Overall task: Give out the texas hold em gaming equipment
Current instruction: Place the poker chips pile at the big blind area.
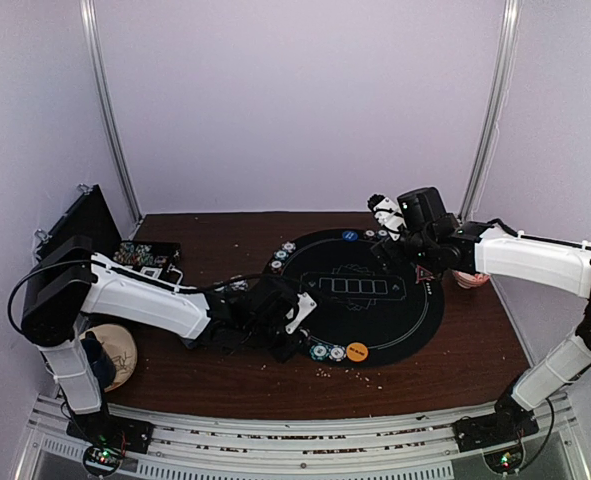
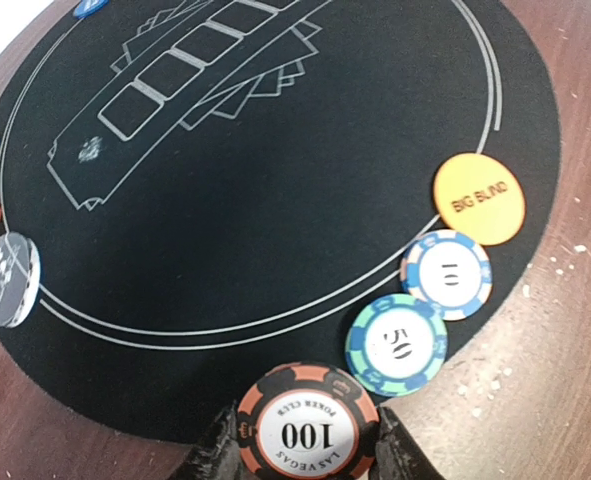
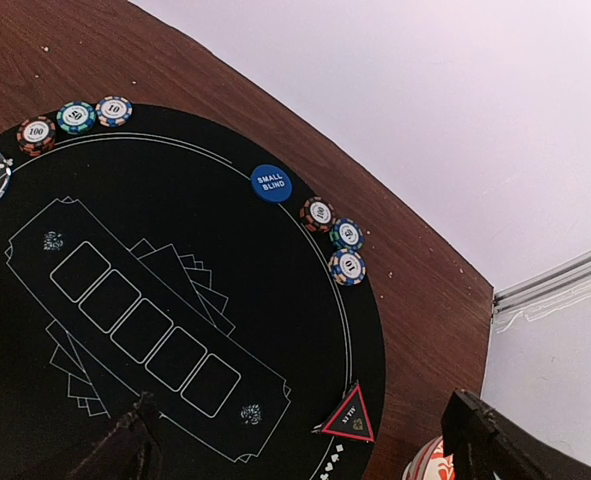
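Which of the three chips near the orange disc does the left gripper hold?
The red-and-black 100 chip; the left gripper is shut on it, while the teal 50 chip and the blue 10 chip lie free.

Pale purple walls (image 1: pixel 295 100) stand around a dark brown wooden tabletop (image 1: pixel 215 375), with shiny metal poles (image 1: pixel 110 110) in the back corners.
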{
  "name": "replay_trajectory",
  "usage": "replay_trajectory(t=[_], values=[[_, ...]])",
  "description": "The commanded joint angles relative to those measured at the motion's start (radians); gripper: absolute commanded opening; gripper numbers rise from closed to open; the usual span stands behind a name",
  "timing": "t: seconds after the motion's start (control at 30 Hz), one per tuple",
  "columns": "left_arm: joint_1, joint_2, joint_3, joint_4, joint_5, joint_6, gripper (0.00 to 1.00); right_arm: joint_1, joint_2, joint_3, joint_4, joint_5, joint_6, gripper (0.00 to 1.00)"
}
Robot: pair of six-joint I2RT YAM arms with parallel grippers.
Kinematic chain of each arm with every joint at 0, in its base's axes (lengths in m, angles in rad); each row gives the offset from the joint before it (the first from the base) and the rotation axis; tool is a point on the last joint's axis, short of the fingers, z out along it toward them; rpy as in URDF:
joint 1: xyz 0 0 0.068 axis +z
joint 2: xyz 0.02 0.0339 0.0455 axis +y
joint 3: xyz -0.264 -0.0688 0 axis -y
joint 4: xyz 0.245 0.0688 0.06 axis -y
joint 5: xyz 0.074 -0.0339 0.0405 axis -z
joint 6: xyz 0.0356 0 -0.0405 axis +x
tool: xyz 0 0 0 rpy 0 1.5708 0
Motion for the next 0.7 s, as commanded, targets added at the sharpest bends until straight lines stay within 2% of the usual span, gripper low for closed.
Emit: replay_trajectory(t=[0.0,0.67], values=[[0.003,0.012,-0.005,0.061,0.051,0.059,0.37,-0.006,0.003,-0.01,0.009,0.011,-0.007,1.0],[0.009,0.09,0.022,0.054,-0.028,0.075,0.38,-0.008,0.0,-0.008,0.006,0.001,-0.007,1.0]])
